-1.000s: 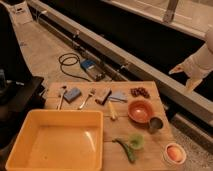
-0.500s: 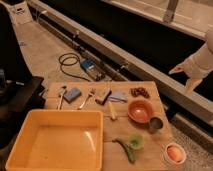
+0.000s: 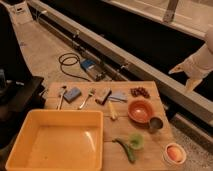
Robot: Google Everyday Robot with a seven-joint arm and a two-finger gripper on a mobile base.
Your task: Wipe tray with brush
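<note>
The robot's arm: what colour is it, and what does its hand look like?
The arm is smooth, rounded and creamy white. Its gripper, at the right edge of the view beyond the table, is the same pale colour, with two pointy fingers. No cables or markings show on it.

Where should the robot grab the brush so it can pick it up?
Around the middle of its thin handle, coming straight down from above. The brush lies flat on the table just beyond the tray, so only its top is free; closing across its narrow width probably works best. The gripper hangs far to the right, past the table's edge.
</note>
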